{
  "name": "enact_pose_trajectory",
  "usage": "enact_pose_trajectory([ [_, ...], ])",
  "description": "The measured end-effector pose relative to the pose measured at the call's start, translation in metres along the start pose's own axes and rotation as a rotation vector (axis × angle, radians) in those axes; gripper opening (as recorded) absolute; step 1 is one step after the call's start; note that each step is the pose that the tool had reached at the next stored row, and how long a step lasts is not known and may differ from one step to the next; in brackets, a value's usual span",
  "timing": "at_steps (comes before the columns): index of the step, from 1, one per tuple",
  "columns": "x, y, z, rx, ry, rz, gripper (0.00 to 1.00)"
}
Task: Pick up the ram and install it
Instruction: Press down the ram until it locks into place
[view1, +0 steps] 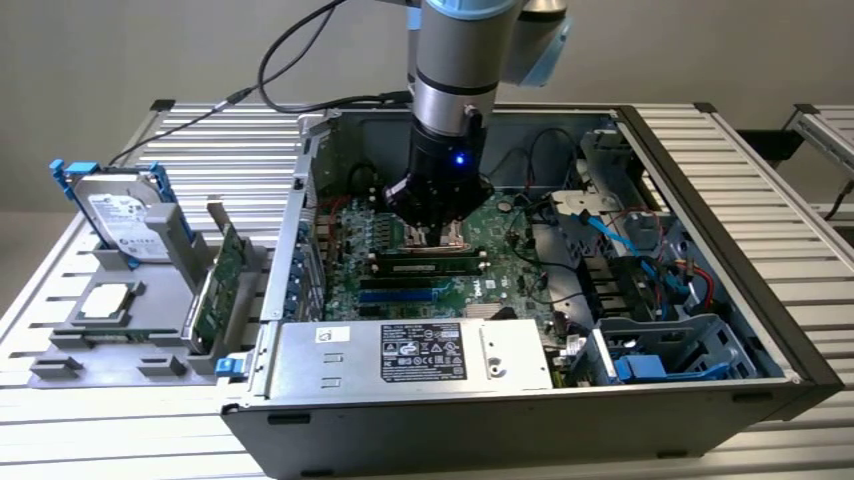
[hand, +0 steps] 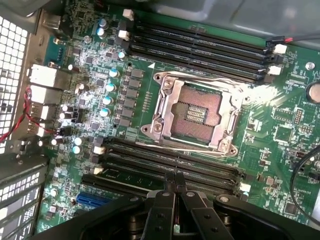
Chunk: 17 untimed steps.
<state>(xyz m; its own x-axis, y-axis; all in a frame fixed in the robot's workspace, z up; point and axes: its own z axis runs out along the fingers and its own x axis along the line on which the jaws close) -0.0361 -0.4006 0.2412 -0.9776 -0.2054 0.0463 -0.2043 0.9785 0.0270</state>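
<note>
My gripper reaches down into the open computer case, over the green motherboard. Its two black fingers are pressed together with nothing between them, and my gripper points its tips at the bank of black memory slots beside the processor socket. The ram, a narrow green stick with dark chips, lies seated lengthwise in one of those slots directly under the fingertips. The ram runs out from under the tips along its slot. Whether the tips touch its top edge I cannot tell.
An open processor socket sits mid-board, with another bank of black slots beyond it. A silver power supply and blue drive cage fill the case's front. Outside, a grey stand holds a hard drive and a large green card.
</note>
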Motion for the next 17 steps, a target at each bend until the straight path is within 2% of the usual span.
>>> enact_pose_trajectory([
  [5, 0.0, 0.0, 0.0, 0.0094, -0.0018, 0.054, 0.11],
  [11, 0.0, -0.0001, -0.0001, 0.0279, 0.0009, 0.107, 0.11],
  [17, 0.0004, -0.0017, -0.0019, 0.0305, 0.0012, 0.134, 0.11],
])
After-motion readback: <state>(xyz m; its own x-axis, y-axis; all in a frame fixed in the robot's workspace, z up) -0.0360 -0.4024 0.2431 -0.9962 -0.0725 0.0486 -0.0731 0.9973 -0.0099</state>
